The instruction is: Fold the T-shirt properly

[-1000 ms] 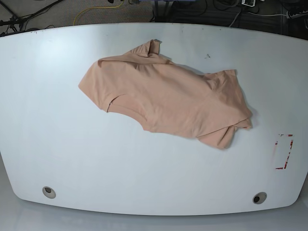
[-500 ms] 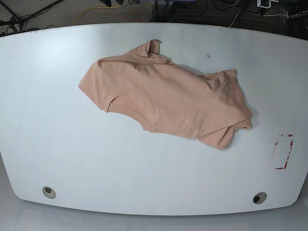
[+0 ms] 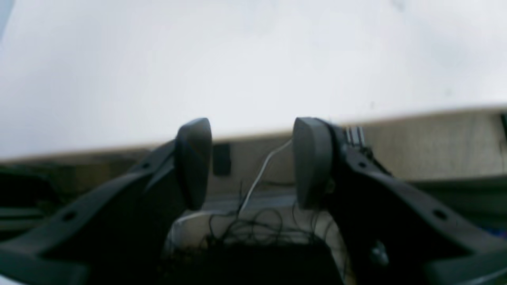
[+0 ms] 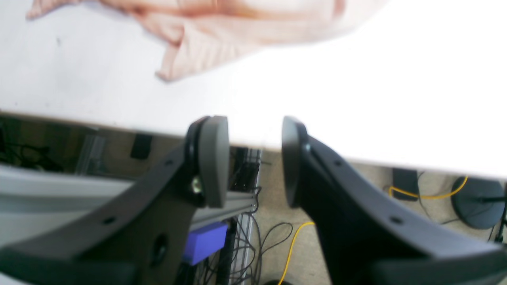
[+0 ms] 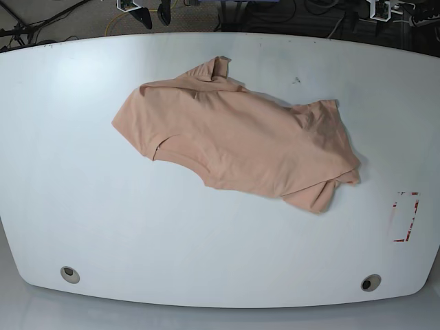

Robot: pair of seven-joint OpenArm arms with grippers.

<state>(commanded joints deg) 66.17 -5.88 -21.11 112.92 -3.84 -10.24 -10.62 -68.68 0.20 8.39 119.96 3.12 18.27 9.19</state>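
Peach T-shirt [image 5: 237,141] lies crumpled mid-table, long axis upper left to lower right; both right gripper [image 4: 253,162] and left gripper [image 3: 253,162] spread, empty, beyond the far edge, right nearer.

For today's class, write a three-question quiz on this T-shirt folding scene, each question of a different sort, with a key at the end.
1. True or false: the T-shirt already lies neatly folded on the white table.
2. Multiple choice: in the right wrist view, the right gripper is (a) clamped on cloth, (b) open and holding nothing, (c) pressed flat on the table.
3. Fill in: in the left wrist view, the left gripper is open, and the garment is ____ in that view.

Key: 1. false, it lies crumpled and spread out. 2. b. 3. not visible.
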